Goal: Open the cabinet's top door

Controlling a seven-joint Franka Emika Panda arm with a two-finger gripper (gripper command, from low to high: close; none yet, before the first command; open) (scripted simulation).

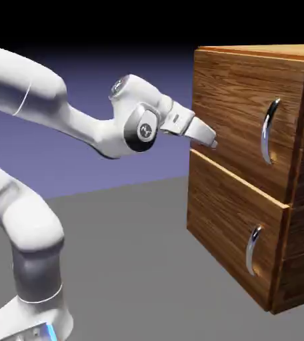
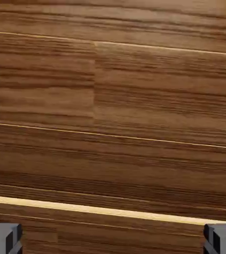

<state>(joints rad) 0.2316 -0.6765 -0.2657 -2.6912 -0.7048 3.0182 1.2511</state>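
We see a dark-topped frame with bright, glossy highlights.
In the exterior view, the arm point(image 1: 105, 133) looks bright white at left, the handles point(image 1: 269, 131) gleam, and the cabinet's point(image 1: 238, 120) right side is shadowed; the hand view darkens toward the bottom.

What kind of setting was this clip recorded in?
Apparently a simulated test scene: a glossy white robot arm, a boxy brown wood-grain cabinet, and a plain blue-violet backdrop.

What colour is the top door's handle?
Shiny silver, clearest on the handle in the exterior view.
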